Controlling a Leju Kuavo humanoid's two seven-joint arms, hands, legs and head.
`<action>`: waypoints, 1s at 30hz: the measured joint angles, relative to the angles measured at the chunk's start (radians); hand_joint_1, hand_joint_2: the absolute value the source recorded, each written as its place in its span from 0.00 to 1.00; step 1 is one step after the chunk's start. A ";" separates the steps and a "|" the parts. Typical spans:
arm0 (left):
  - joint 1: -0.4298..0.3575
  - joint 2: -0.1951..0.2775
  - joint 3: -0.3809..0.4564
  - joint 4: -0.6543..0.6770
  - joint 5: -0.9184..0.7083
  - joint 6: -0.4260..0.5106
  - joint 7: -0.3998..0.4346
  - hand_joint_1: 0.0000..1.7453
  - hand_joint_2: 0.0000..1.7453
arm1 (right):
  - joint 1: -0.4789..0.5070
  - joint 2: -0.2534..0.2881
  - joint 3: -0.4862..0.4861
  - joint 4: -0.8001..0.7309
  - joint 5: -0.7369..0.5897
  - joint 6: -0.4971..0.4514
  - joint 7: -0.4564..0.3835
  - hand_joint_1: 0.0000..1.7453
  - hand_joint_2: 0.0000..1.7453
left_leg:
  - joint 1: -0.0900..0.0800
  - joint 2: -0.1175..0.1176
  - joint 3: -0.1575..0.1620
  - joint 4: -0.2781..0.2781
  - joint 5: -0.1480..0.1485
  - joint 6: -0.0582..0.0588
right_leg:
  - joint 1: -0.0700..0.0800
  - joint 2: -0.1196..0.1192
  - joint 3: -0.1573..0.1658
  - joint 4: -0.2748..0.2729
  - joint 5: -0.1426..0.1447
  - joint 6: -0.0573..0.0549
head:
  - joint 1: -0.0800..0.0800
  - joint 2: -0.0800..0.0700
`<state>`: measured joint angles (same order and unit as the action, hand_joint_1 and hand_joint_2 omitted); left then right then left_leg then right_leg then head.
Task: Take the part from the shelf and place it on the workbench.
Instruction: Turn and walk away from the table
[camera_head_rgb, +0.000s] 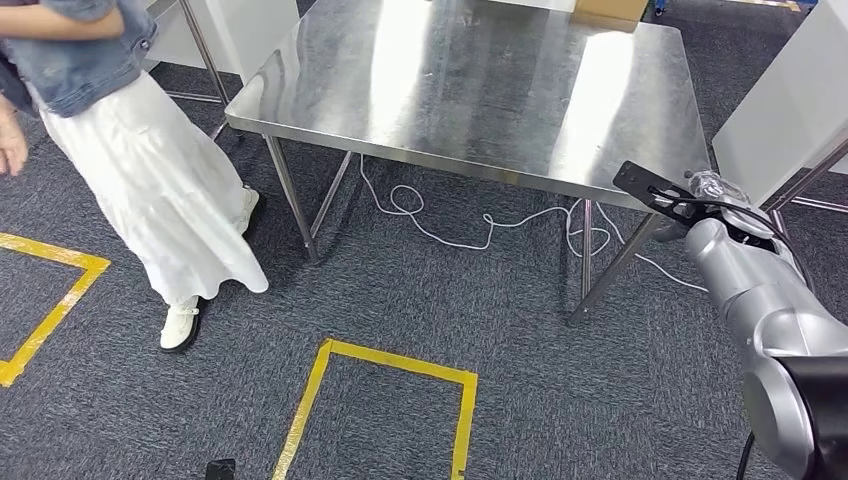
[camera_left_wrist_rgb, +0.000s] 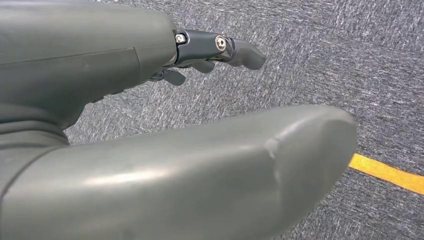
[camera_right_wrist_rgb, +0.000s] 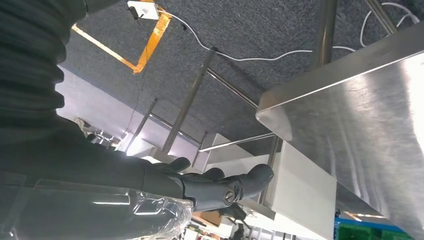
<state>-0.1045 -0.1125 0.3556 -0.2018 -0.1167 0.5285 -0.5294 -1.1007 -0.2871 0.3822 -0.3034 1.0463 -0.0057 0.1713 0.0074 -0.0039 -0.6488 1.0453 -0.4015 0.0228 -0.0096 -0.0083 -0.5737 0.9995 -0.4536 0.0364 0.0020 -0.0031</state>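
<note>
The stainless steel workbench (camera_head_rgb: 470, 90) lies ahead of the right hand (camera_head_rgb: 700, 205) and toward the robot's left, its near corner just beside the hand but not yet under it. The main risk, as I judge it, is a knock, since the black wrist mount juts toward the bench rim and could catch the edge or the leg below it if the arm swings across low. A person in a white skirt (camera_head_rgb: 160, 190) stands well off by the left end of the bench, and a white cable (camera_head_rgb: 470, 235) trails on the carpet under the bench; either could matter if the robot steps closer.

The right hand holds nothing; its thumb is in crinkled clear plastic wrap (camera_right_wrist_rgb: 155, 217). In the right wrist view the dark fingers (camera_right_wrist_rgb: 225, 185) curl over the wrapped piece, so the grip looks closed on it, though how firmly I cannot tell; slippery wrap may let it shift.

The left hand (camera_left_wrist_rgb: 150, 115) hangs over grey carpet with its fingers (camera_left_wrist_rgb: 220, 50) apart from the thumb, holding nothing.
</note>
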 joint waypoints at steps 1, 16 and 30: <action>0.000 0.000 0.000 0.000 0.000 0.000 -0.001 0.00 0.00 | 0.005 -0.003 -0.003 0.001 -0.004 -0.006 0.008 0.00 1.00 | 0.000 0.000 0.000 0.000 0.001 0.001 | 0.000 0.000 -0.001 0.000 0.001 0.001 | 0.000 0.000; 0.001 -0.008 -0.002 0.000 -0.039 -0.002 0.000 0.00 0.00 | 0.672 0.019 -0.366 0.035 -0.424 -0.345 -0.058 0.00 1.00 | 0.004 -0.010 -0.003 -0.002 0.003 0.005 | 0.005 -0.012 0.002 -0.003 0.002 0.004 | -0.001 0.000; 0.002 -0.012 -0.002 0.000 -0.051 0.002 0.000 0.00 0.00 | 0.869 0.117 -0.531 0.066 -0.446 -0.337 -0.061 0.00 1.00 | 0.007 -0.002 -0.001 -0.004 0.007 0.000 | 0.003 -0.005 -0.011 -0.006 -0.004 -0.008 | 0.000 0.000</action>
<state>-0.1030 -0.1243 0.3540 -0.2018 -0.1672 0.5302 -0.5298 -0.2313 -0.1701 -0.1493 -0.2371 0.6006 -0.3430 0.1099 0.0139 -0.0059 -0.6495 1.0409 -0.3943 0.0230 -0.0064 -0.0137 -0.5845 0.9935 -0.4572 0.0284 0.0024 -0.0031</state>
